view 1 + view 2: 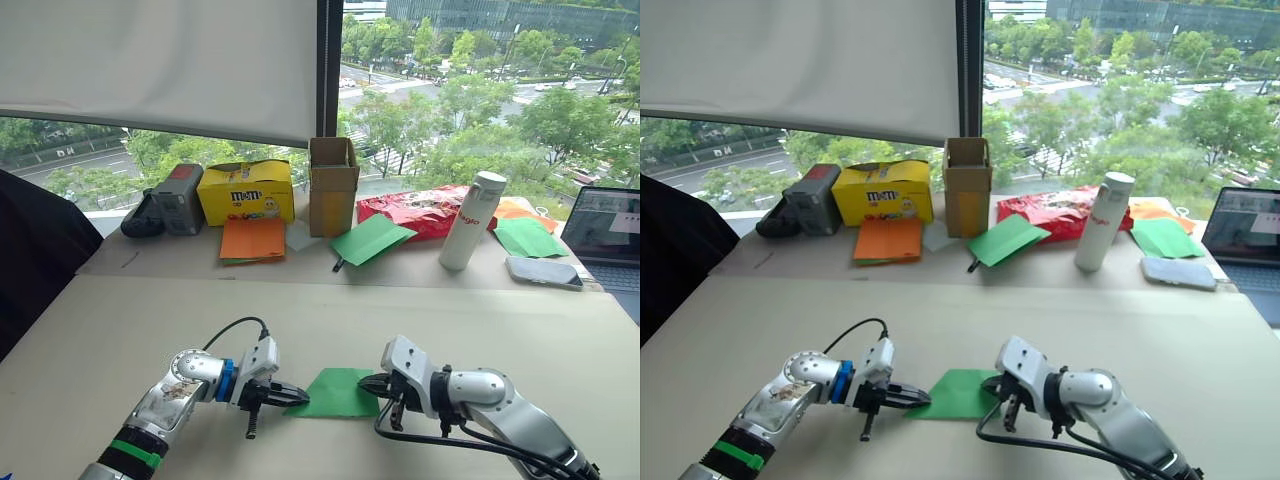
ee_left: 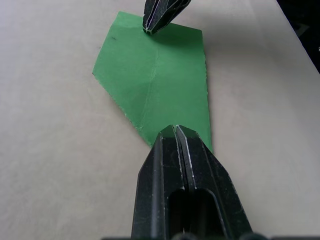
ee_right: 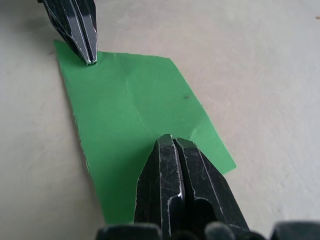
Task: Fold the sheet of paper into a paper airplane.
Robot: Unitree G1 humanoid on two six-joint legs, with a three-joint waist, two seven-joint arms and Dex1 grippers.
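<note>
Paper lies flat on the table between both grippers, partly folded, 1 corner turned in, a crease down its middle. Left gripper and right gripper press closed tips on opposite ends, gripping nothing. Uneven pressure could skew or tear it.

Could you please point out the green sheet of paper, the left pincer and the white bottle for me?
sheet of paper (image 1: 338, 392), left eye view, its bare middle.
left pincer (image 1: 300, 397), left eye view, fingertips pressed on the paper's edge.
white bottle (image 1: 471, 222), left eye view, mid-body.
</note>
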